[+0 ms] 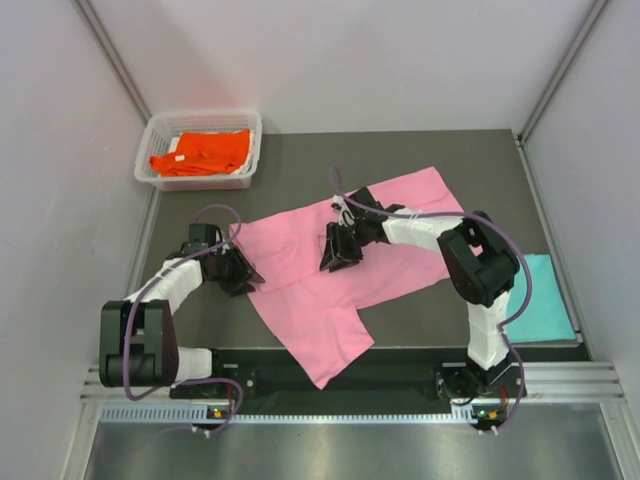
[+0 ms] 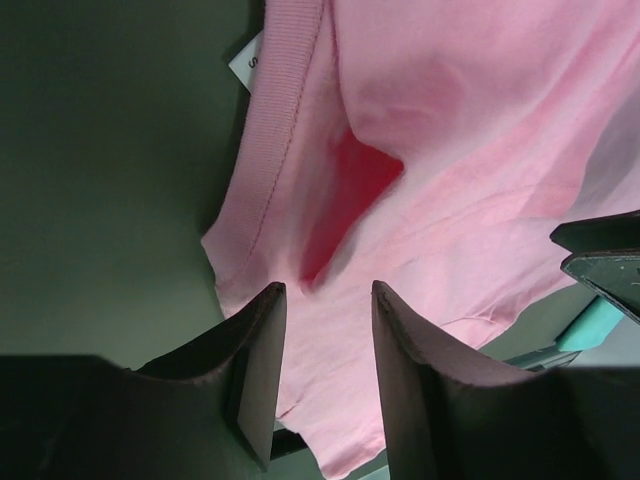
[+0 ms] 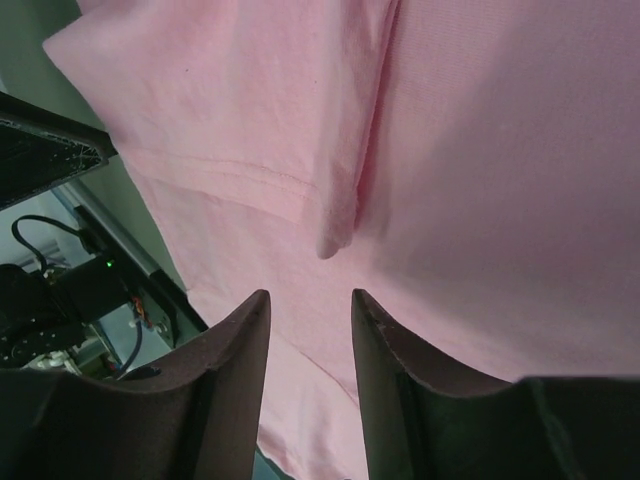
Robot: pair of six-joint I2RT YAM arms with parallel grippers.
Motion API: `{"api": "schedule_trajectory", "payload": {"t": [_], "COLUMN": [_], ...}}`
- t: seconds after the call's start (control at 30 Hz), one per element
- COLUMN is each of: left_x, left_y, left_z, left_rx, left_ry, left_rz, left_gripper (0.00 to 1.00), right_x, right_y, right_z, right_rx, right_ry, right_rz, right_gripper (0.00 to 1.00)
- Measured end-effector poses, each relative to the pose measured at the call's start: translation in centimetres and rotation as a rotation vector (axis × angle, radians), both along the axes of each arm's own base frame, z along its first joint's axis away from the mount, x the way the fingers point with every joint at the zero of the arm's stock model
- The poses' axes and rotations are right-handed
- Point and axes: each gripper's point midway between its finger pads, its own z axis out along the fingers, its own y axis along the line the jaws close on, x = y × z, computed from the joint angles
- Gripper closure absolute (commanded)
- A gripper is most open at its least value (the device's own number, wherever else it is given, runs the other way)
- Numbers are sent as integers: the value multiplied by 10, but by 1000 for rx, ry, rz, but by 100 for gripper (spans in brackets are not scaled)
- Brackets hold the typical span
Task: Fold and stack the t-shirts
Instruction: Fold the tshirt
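Collar (image 2: 285,130) of the pink t-shirt (image 1: 300,300) lies just ahead of the left end effector (image 2: 325,300). The right end effector (image 3: 308,300) hovers mid-shirt. Both stand half spread.

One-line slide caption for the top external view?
Left gripper and right gripper at the spread pink t-shirt; orange t-shirt in the white basket far left, teal t-shirt at the right edge.
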Motion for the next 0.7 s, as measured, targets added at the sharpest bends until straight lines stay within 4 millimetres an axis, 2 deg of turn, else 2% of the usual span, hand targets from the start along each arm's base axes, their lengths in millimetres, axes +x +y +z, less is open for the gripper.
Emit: {"api": "schedule_trajectory", "payload": {"t": [0.47,0.7], "left_x": [9,8], "left_y": [-4,-10], "left_z": [-12,-15], "left_rx": [-19,-31], "left_ry": [3,16], "left_rz": [-18,-25], "left_gripper": [66,77], "right_x": [6,9], "right_y": [3,5], "right_z": [-17,-18], "right_rx": [-27,-32], "right_ry": [10,8], "right_rz": [23,32], "right_gripper": [68,69]}}
